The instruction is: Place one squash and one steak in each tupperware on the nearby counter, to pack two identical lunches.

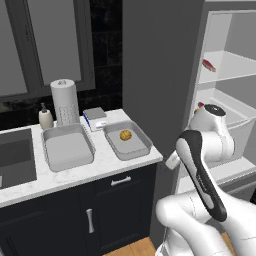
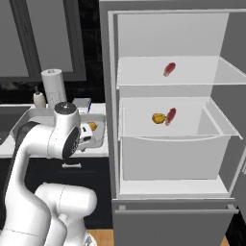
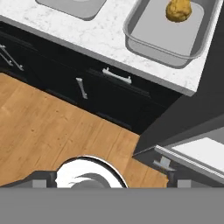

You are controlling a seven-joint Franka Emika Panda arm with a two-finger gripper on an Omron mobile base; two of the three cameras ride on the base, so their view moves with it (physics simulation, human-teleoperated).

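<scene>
Two grey tupperware trays sit on the white marble counter [image 1: 107, 162]. The left tupperware [image 1: 67, 147] has nothing in it. The right tupperware [image 1: 142, 150] holds one squash [image 1: 125, 135], which also appears as the squash [image 3: 178, 9] in its tray [image 3: 162, 52]. In the open fridge, a steak [image 2: 169, 69] lies on the upper shelf. A second squash [image 2: 159, 118] and a second steak [image 2: 170, 116] lie side by side on the shelf below. My gripper [image 3: 108, 181] is open and holds nothing. It hangs off the counter's right end, pointing down at the floor and cabinet fronts.
A paper towel roll [image 1: 65, 102], a soap bottle [image 1: 45, 118] and a small blue-and-grey box [image 1: 96, 119] stand behind the trays. The dark sink [image 1: 15, 155] is at the left. The open fridge stands on the right. Wooden floor [image 3: 48, 131] lies below.
</scene>
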